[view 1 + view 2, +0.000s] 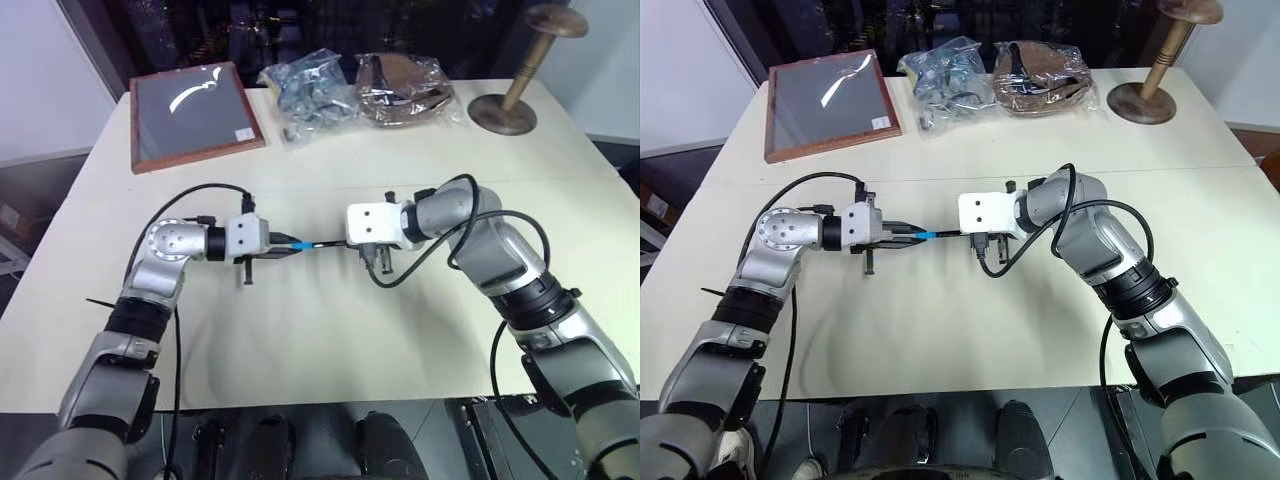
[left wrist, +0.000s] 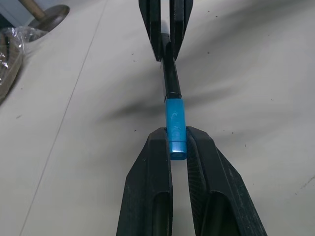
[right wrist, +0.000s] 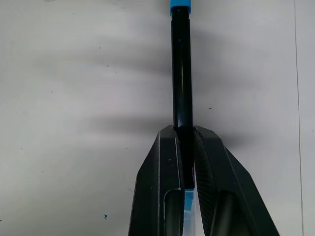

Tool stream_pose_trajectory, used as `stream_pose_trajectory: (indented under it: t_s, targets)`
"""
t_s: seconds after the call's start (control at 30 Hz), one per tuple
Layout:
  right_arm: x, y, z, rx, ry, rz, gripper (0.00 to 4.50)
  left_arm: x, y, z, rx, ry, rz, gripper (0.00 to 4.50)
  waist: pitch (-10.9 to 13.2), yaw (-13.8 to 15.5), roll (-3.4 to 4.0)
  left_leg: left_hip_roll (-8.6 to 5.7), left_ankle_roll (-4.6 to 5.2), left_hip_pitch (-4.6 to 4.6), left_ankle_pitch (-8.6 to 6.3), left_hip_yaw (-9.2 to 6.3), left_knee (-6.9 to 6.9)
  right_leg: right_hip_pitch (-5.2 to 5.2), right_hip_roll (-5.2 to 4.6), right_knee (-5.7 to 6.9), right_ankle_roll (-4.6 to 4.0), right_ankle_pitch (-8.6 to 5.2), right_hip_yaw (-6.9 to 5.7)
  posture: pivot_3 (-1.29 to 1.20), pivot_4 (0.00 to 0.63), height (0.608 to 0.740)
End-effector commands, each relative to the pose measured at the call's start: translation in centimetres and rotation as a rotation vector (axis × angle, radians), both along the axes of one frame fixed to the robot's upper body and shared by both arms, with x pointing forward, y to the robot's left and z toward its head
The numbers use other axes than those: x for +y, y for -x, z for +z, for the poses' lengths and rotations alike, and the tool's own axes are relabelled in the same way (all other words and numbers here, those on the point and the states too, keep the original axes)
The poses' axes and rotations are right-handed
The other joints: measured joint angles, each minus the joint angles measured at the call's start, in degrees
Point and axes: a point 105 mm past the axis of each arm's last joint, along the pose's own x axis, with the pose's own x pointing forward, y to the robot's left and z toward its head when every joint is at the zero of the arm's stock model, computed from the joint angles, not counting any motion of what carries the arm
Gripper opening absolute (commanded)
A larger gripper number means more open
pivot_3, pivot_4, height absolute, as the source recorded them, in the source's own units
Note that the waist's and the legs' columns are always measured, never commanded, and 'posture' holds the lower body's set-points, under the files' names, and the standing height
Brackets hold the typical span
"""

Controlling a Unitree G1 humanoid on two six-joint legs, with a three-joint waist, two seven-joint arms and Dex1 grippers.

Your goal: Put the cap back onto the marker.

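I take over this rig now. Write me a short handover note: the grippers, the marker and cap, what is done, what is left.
Left gripper: shut on the cap.
Right gripper: shut on the marker.
Both are held above the table, tip to tip between the two grippers.
Done: the cap sits on the marker's end, in line with it.
Left: whether it is pushed fully home I cannot tell. Check the seat, then release.

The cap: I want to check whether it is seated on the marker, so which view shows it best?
The left wrist view: the cap sits large between the left pincer fingers, meeting the marker. The right wrist view shows only its edge at the marker's far end. Both eye views show it as a small blue spot between the two pincers.
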Motion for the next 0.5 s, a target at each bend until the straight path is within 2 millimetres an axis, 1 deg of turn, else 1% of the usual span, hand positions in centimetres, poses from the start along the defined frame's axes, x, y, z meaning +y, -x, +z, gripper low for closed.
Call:
stream_pose_trajectory:
  t_s: [0.03, 0.1, 0.33, 0.5]
  targets:
    - [3.17, 1.38, 1.64, -0.070, -0.043, 0.136, 0.05, -2.36, 0.76, 1.87, -0.051, 0.045, -0.101, 0.00, 0.0, 0.0, 0.00, 0.00, 0.00, 0.00, 0.00, 0.00, 0.00, 0.00, 0.00, 0.00, 0.00, 0.00, 0.00, 0.00, 0.150, 0.740]
    - [3.23, 1.40, 1.64, -0.077, -0.039, 0.139, 0.05, -2.43, 0.91, 1.72, -0.031, 0.040, -0.111, 0.00, 0.0, 0.0, 0.00, 0.00, 0.00, 0.00, 0.00, 0.00, 0.00, 0.00, 0.00, 0.00, 0.00, 0.00, 0.00, 0.00, 0.150, 0.740]
    - [3.46, 1.44, 1.65, -0.099, -0.024, 0.153, 0.05, -2.81, 1.20, 1.52, -0.065, 0.005, -0.152, 0.00, 0.0, 0.0, 0.00, 0.00, 0.00, 0.00, 0.00, 0.00, 0.00, 0.00, 0.00, 0.00, 0.00, 0.00, 0.00, 0.00, 0.150, 0.740]
    - [3.48, 1.37, 1.64, -0.106, -0.019, 0.155, 0.05, -2.92, 0.53, 1.64, -0.178, -0.020, -0.133, 0.00, 0.0, 0.0, 0.00, 0.00, 0.00, 0.00, 0.00, 0.00, 0.00, 0.01, 0.00, 0.00, 0.00, 0.00, -0.01, 0.00, 0.150, 0.740]
